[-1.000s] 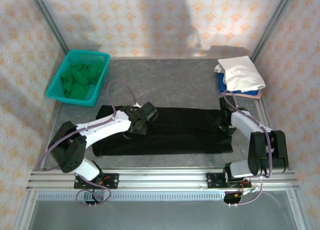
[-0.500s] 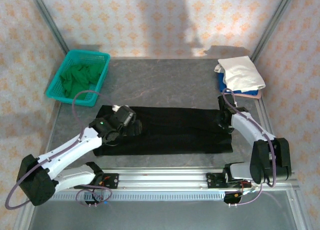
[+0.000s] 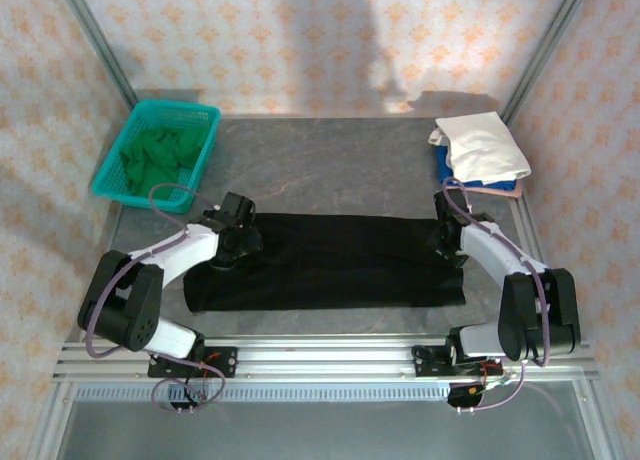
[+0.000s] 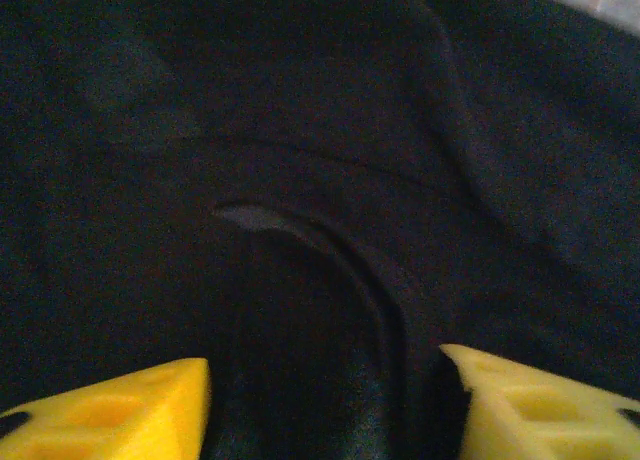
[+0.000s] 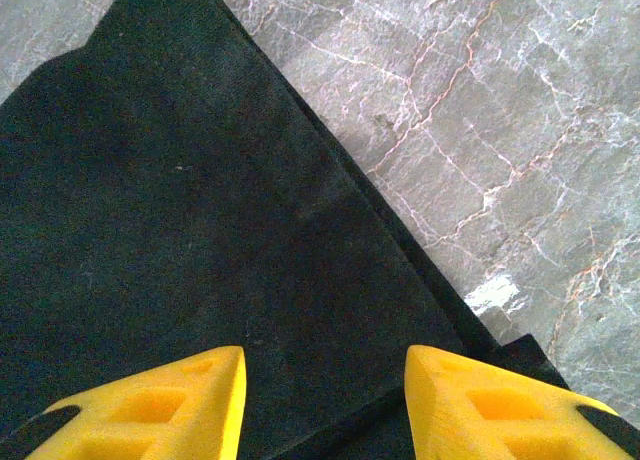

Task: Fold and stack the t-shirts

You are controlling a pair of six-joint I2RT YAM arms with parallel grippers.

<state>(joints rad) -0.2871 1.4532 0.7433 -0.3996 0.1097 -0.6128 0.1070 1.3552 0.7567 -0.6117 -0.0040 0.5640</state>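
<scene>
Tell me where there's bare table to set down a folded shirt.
The widest bare patch of table lies behind the black t-shirt, between the teal basket and the folded stack. A narrow strip runs between the shirt's near edge and the rail. It is crowded at the shirt's ends, where the left gripper and right gripper sit.

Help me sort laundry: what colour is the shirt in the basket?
The shirt is green; top external view shows it best.

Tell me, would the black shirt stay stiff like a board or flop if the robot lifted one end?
Probably flop: the black shirt lies thin and flat on the table, and its creases look soft. It seems light for its size. Pushed, it would likely bunch up rather than slide whole.
</scene>
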